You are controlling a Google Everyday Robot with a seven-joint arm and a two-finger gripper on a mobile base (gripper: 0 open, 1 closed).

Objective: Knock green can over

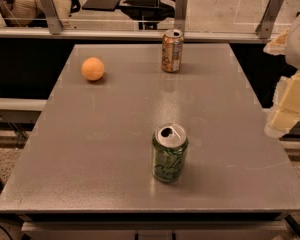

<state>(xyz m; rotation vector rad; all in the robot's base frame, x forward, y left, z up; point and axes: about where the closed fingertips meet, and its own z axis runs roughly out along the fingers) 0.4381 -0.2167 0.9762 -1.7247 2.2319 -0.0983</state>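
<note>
The green can [169,153] stands upright on the grey table [105,134], near the front edge and a little right of the middle. It has pale cursive lettering and a silver top with an open pull-tab hole. My gripper [288,109] is at the right edge of the view, over the table's right side. It is well to the right of the green can and apart from it. Only part of it shows.
An orange-brown can [172,50] stands upright at the table's far edge. An orange ball [92,68] lies at the far left. A glass rail with metal brackets [180,6] runs behind the table.
</note>
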